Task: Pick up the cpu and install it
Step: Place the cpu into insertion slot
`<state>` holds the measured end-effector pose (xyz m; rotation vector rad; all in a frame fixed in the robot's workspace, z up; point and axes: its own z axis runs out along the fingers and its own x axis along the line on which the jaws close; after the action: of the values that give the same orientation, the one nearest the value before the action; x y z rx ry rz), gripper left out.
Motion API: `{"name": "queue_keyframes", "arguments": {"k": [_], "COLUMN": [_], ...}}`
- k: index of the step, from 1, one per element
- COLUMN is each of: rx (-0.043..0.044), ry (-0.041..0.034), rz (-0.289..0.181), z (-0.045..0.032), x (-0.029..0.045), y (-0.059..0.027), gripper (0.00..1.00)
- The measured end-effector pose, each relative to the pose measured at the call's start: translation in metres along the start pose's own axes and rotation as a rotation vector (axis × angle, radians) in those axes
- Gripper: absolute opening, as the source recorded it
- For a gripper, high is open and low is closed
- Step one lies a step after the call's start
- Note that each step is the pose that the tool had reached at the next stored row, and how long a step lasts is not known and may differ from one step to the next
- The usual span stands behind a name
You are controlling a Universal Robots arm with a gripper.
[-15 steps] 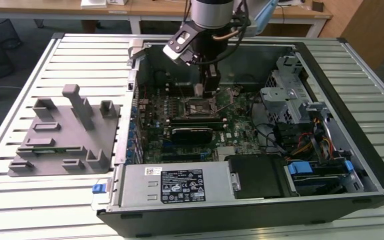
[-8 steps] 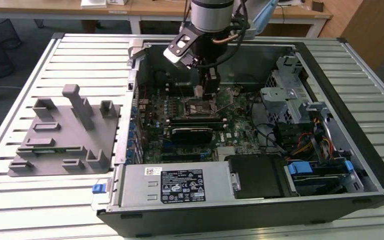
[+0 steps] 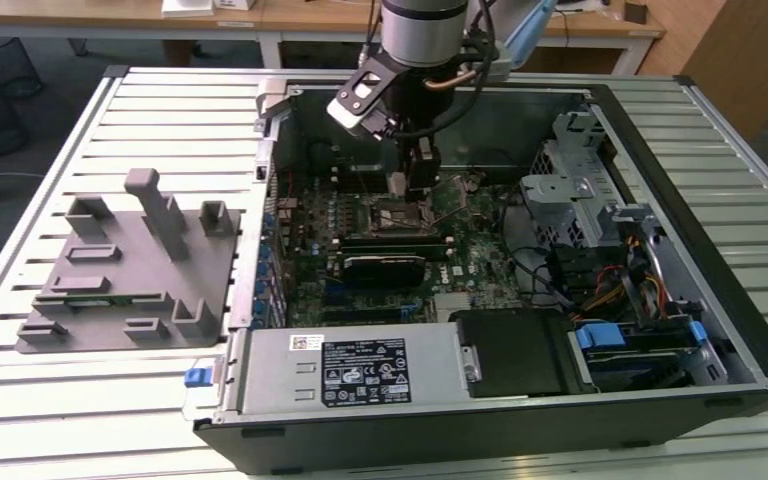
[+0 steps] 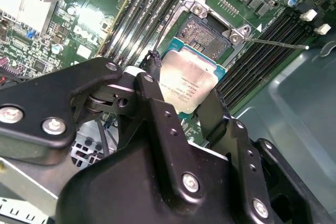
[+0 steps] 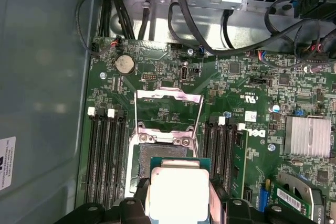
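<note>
The exterior view looks down from well above at the open black computer case [image 3: 727, 250]. Both wrist views sit close over its green motherboard [image 4: 89, 35] [image 5: 247, 98], sharing the metal-framed socket [image 4: 206, 32] [image 5: 152, 156] and silver square cpu [image 4: 191, 80] [image 5: 178, 192].

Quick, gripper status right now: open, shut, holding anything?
Gripper: shut on the small flat square cpu with the shiny silver metal top, held close by the open silver socket frame.

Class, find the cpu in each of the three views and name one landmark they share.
Exterior view: too small to tell, under the gripper over the socket.
Second wrist view: cpu clamped between the fingers, near the socket.
First wrist view: cpu partly covering the socket.
Shared landmark: the open socket.
</note>
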<state>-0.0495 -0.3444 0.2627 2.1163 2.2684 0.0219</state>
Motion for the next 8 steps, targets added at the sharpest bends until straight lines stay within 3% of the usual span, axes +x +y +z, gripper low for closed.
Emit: {"name": "queue_keyframes", "arguments": {"k": [8], "rx": [-0.0001], "ry": [0.0001], "rz": [0.000], "z": [0.0019], "x": [0.0001], "y": [0.0000], "gripper": [0.53]}}
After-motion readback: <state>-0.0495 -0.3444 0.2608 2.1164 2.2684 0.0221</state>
